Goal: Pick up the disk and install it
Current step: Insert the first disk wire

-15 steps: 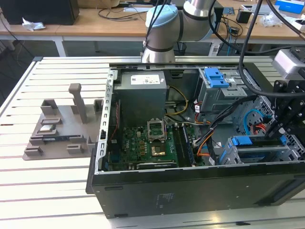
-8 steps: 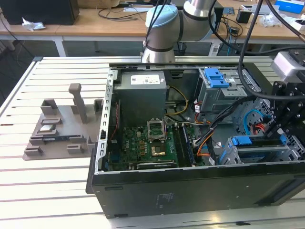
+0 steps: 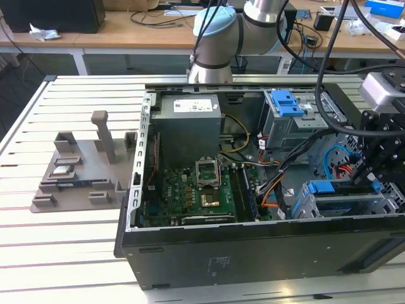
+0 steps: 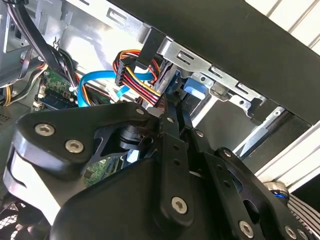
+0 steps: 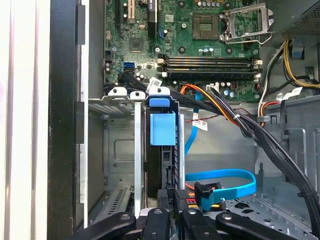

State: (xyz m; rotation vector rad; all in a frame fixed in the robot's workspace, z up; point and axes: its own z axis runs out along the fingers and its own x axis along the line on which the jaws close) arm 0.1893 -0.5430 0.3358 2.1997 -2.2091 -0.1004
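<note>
Down at the drive cage in the case's front corner, on the exterior view's right, the gripper (image 3: 372, 166) hangs over the bay, its black linkage crowding both wrist views. Its fingers (image 4: 172, 112) look drawn close together, and they seem pinched on the rear end of the disk (image 5: 162, 150), though the contact itself is hidden and I would not swear to it.

That disk stands on edge in the metal cage (image 5: 116, 150), its blue carrier frame and blue tab facing up in the first wrist view, its long axis running straight from the gripper toward the motherboard (image 3: 190, 193). So it lies directly ahead of the fingertips, already well into its slot between the cage rails. My reading is that the install is most of the way done, with seating left to confirm.

Around it things are tight. A blue data cable (image 5: 220, 180) loops just beside the disk's rear end, and a bundle of red, yellow and black power leads (image 4: 135, 75) hangs near the fingers. A thick black cable bundle (image 5: 270, 145) crosses the case close by. Out on the slatted table (image 3: 63, 253), well apart, sits a grey fixture (image 3: 82, 171).
</note>
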